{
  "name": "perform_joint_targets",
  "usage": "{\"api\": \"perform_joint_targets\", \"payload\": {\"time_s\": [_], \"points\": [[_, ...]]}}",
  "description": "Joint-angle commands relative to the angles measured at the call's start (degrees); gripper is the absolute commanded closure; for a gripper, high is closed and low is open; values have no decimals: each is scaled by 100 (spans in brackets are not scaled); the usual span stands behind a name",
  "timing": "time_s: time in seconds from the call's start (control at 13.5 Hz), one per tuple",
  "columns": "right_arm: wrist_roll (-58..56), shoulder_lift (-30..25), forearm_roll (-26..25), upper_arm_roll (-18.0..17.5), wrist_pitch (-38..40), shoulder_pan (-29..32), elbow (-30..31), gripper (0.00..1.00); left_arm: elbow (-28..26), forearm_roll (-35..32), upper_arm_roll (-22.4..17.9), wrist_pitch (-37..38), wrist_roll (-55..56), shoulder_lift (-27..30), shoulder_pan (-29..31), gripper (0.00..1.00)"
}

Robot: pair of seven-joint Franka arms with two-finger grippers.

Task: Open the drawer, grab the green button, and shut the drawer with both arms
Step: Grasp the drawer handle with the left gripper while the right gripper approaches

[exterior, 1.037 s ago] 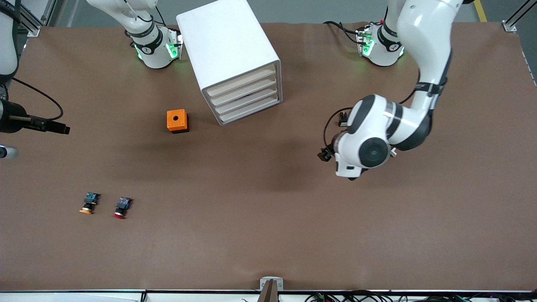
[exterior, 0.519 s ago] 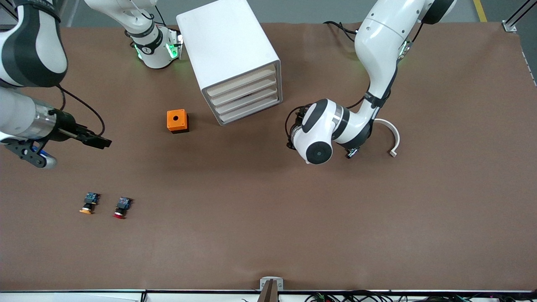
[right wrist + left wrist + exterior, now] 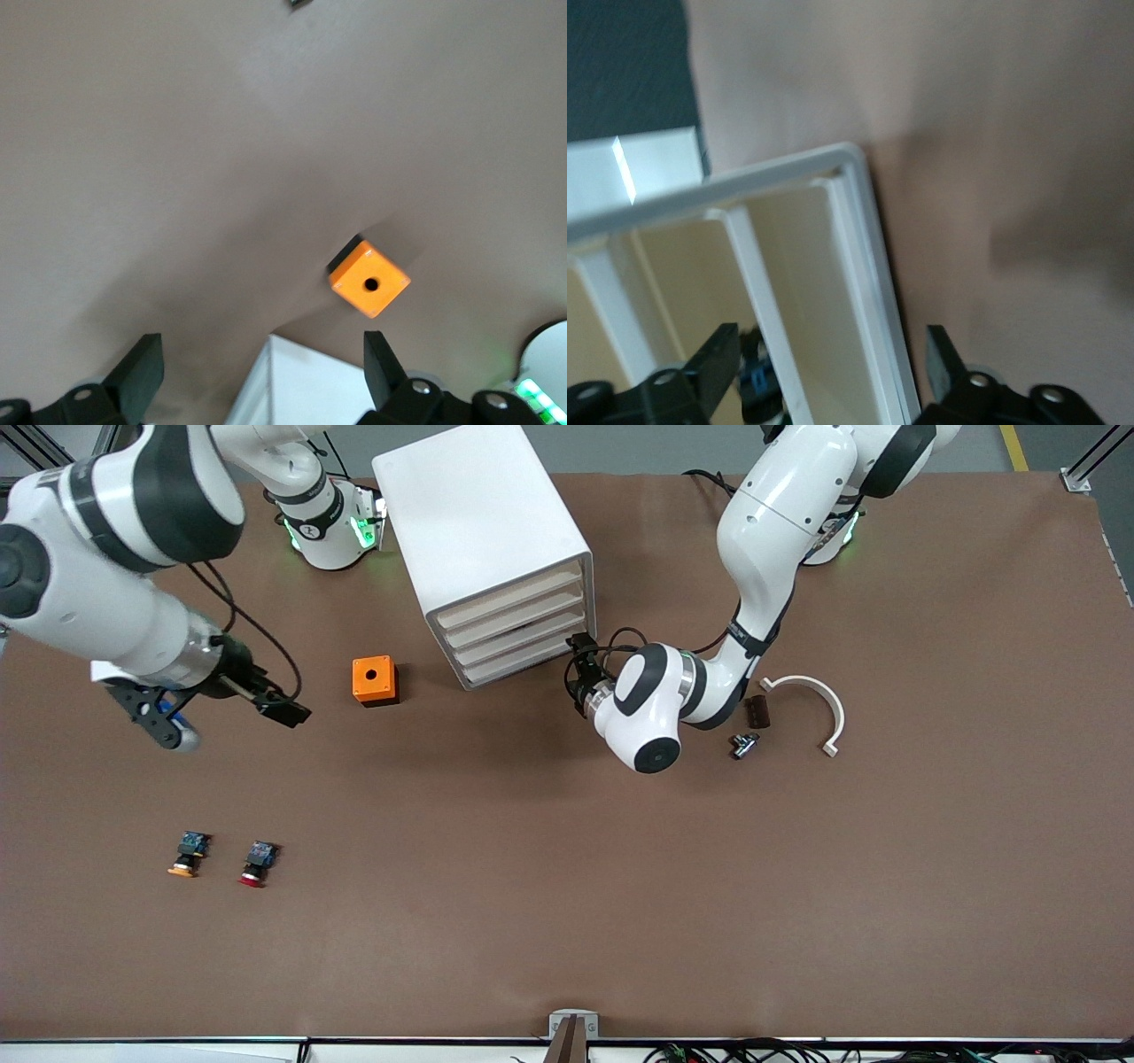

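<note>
Hovering at the cabinet (image 3: 496, 549) front, upper centre of the front view, the left gripper (image 3: 580, 673) is closing its wide-open fingers (image 3: 718, 363) right beside the lowest drawer (image 3: 523, 657), all four lying shut. A blue-and-black part, perhaps the button (image 3: 757, 385), is peeking between those fingers. Half a second ago this gripper was sitting farther off. The right gripper (image 3: 283, 710), also open, is swinging in toward the orange box (image 3: 375, 680).
</note>
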State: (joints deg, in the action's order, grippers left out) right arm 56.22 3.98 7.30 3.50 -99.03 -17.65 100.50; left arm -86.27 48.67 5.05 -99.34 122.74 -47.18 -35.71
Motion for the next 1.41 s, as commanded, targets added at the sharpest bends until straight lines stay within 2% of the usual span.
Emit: {"api": "perform_joint_targets", "payload": {"time_s": [0.0,0.15,0.3,0.52,0.74,0.81,0.89,1.04,1.11,1.33], "points": [[888,-109,35,37,-326,-474,216,0,128,501,-30,239,504,-143,-50,25],[1302,-91,34,37,-485,-756,216,0,120,739,-39,415,584,-143,-190,32],[1837,-56,34,37,-678,-1020,216,0,119,854,-39,468,680,-177,-322,33],[2164,32,34,37,-793,-1310,216,0,128,854,-30,556,681,-301,-358,44],[2516,137,34,37,-898,-1583,207,0,128,845,-39,556,654,-406,-402,49],[2586,155,34,37,-916,-1644,198,0,137,845,-39,556,654,-441,-419,60],[2648,199,34,37,-916,-1758,181,0,146,837,-39,556,672,-415,-463,79],[2928,296,34,37,-916,-1925,146,0,259,767,-57,565,681,-362,-437,93],[3026,339,26,37,-942,-2065,137,0,312,732,-100,565,663,-362,-402,98],[3438,620,26,37,-978,-2277,-126,0,637,495,-162,565,471,-415,-78,99]]}}
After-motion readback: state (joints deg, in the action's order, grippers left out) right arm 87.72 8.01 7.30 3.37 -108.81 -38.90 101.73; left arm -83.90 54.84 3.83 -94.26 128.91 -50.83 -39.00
